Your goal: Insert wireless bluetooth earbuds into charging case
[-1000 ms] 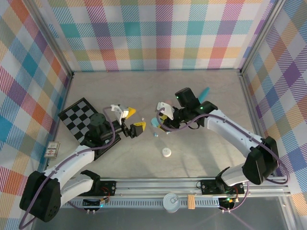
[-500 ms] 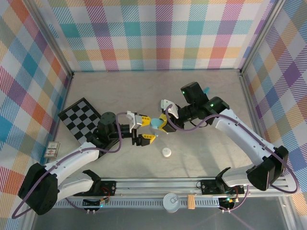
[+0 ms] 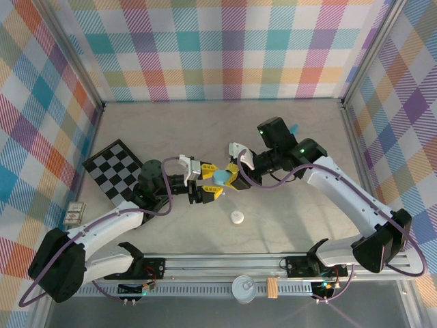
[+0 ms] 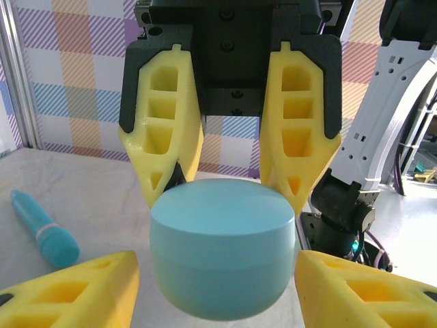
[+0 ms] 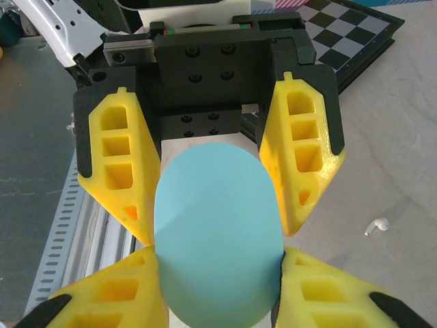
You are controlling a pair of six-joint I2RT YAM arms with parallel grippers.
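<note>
Plaid-papered walls box in the pale table (image 3: pixel 171 130), and the whole job hangs on the pale blue charging case (image 3: pixel 222 176), which is held clear of the surface with its lid shut. My right gripper (image 3: pixel 230 174) has its jaws clamped on one end of the case. My left gripper (image 3: pixel 207 180) comes at the case from the opposite end, its jaws flanking it. In the left wrist view one finger seems to touch the case and the other shows a sliver of gap, so I cannot tell whether they are pinching yet. One white earbud (image 5: pixel 375 224) lies on the table off to the side of the case, well apart from it.

My worries:
- The two sets of yellow tips sit nearly nose to nose along the case, and if I close further they may butt together.
- The case is smooth and rounded, so uneven pressure could squirt it out and drop it onto the table.
- If the arms pull against each other, the case could twist in the right jaws.

A second ago the left gripper was well away from the case with its jaws spread wide, and the right gripper held the case lower. Half a second ago the left jaws straddled the case loosely. Now they have narrowed right in on it.
</note>
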